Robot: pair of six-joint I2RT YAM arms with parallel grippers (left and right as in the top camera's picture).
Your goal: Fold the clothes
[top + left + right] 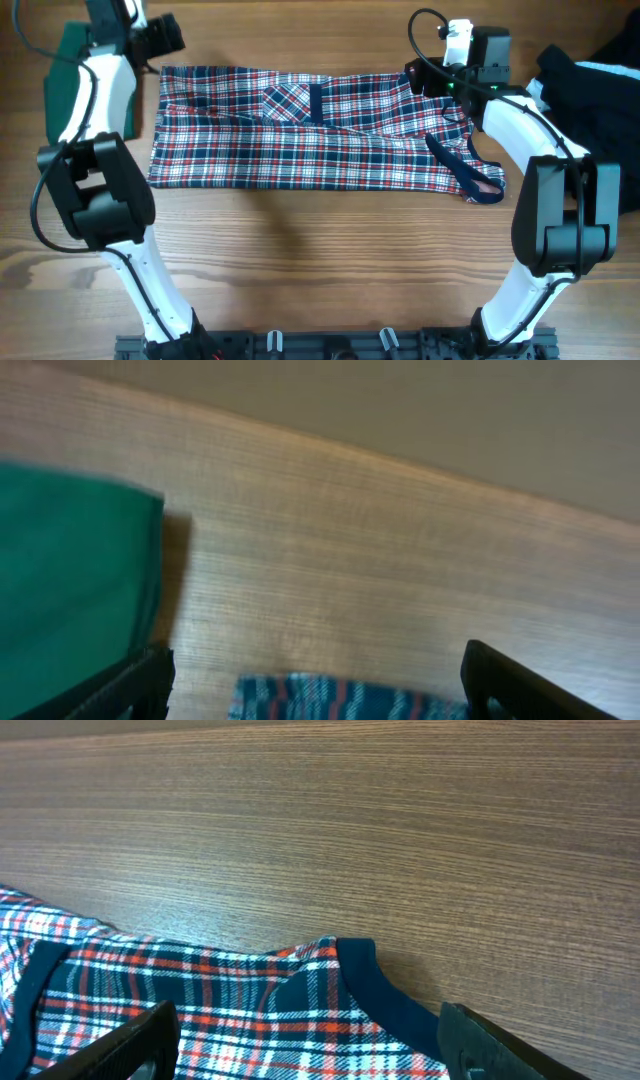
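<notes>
Right fingers [120, 1050] spread above navy-trimmed edge of red-white-navy plaid dress [320, 140] lying on wooden bench [320, 270], left fingers [120, 690] spread at its far corner beside dark-green cloth [70, 580], black garment [590, 90] seen only overhead.

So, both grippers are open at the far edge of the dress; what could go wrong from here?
The right gripper might pinch only the navy trim, so the plaid dress folds unevenly. The left gripper hovers near the green garment and could catch it too. The loose strap may stick out afterwards.
</notes>
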